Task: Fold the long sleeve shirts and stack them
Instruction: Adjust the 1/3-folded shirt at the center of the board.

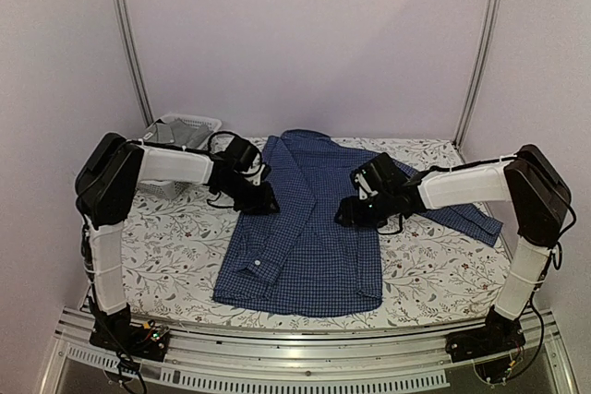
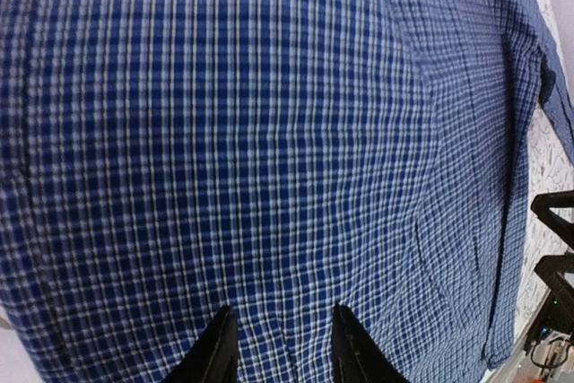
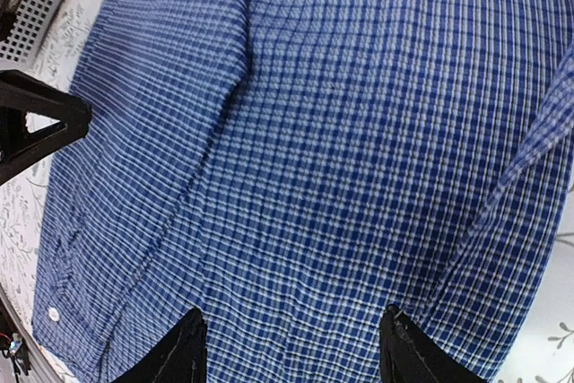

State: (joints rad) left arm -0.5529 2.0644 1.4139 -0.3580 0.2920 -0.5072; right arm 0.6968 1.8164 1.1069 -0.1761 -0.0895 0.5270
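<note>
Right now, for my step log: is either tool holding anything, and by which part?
Nothing is held: the left tool and right tool stand open over the flat blue checked shirt.

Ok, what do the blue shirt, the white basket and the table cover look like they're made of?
Blue shirt: thin woven cloth, likely cotton, matte; fine checks and soft creases. White basket: rigid plastic, judging by its perforated grid walls. Table cover: matte floral-printed fabric, probably; hard to confirm.
</note>
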